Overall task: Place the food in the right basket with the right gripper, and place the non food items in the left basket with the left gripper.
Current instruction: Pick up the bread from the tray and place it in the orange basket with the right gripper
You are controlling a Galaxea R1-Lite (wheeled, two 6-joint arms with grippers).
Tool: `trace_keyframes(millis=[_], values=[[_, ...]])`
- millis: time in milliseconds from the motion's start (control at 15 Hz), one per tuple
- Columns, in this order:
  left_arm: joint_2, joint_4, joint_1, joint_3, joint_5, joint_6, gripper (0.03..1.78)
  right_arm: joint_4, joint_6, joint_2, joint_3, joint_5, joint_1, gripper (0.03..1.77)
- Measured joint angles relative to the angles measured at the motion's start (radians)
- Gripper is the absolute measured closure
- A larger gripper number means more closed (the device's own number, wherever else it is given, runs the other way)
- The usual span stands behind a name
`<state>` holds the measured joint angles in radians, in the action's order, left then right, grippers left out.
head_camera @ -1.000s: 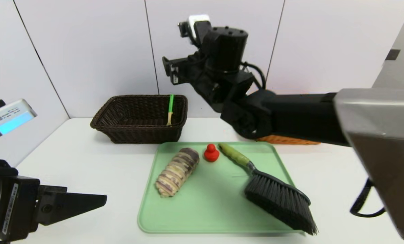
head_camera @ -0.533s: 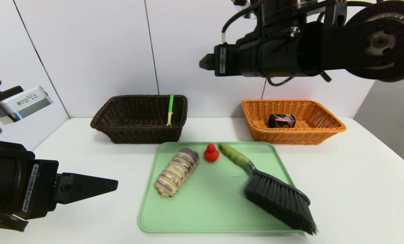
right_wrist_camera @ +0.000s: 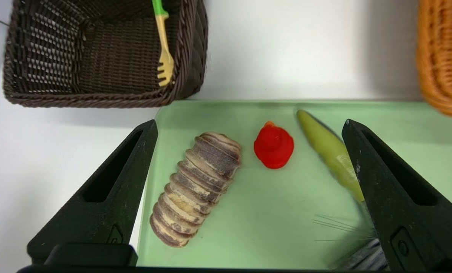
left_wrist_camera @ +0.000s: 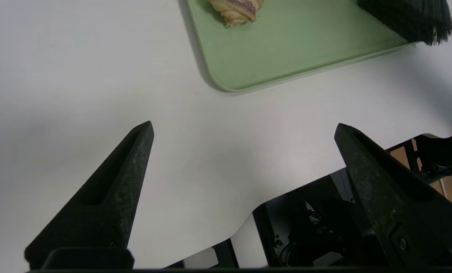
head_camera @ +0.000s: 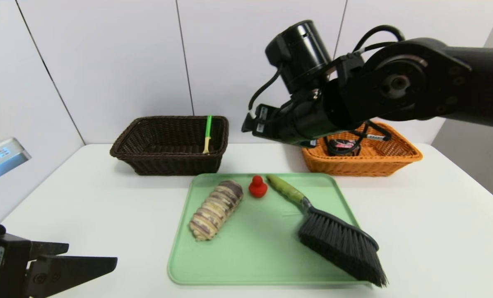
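From the head view, the right gripper [head_camera: 248, 122] hangs high between the two baskets, jaws apart and empty, pointing down towards the tray [head_camera: 246, 265]; the roll [head_camera: 216, 210] lies on the tray's left half, the red toy [head_camera: 258, 186] just beyond it, the brush [head_camera: 333, 231] slanting across the right half; the black box [head_camera: 345, 145] already sits in the orange basket [head_camera: 395, 163], partly hidden by the arm, and the fork [head_camera: 208, 133] leans in the dark basket [head_camera: 147, 159]; the left gripper [head_camera: 76, 265] waits low at the near left, well apart from the tray. The risk here is crowding: the toy sits close by the roll's far end, so a descent aimed too far back may knock or pinch the toy instead.

In the left wrist view the left fingers [left_wrist_camera: 115, 189] stand wide apart over bare table [left_wrist_camera: 59, 76], holding nothing; only the tray's near corner, the roll's tip and some bristles show; if both arms reach for the tray at once they may collide.

In the right wrist view the right fingers [right_wrist_camera: 108, 189] are spread wide, framing roll [right_wrist_camera: 197, 185], toy [right_wrist_camera: 274, 149] and the brush handle [right_wrist_camera: 330, 151]; the roll lies askew to the jaws, so closing without turning the wrist may catch it endwise and let it slip; its thick soft body may also squash or roll away.
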<state>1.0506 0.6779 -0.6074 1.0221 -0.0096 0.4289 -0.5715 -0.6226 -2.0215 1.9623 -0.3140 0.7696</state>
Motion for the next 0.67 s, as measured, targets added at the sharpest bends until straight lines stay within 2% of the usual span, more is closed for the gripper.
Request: trace_keyframes(millis=[400, 667], values=[[-0.117, -0.005, 0.000, -0.136, -0.004, 0.000, 0.12, 0.029, -0.019, -0.115, 0.001, 0.000, 0.119, 0.11], [-0.163, -0.005, 0.003, -0.170, -0.006, 0.002, 0.12, 0.069, -0.027, -0.163, 0.002, 0.000, 0.148, 0.11]])
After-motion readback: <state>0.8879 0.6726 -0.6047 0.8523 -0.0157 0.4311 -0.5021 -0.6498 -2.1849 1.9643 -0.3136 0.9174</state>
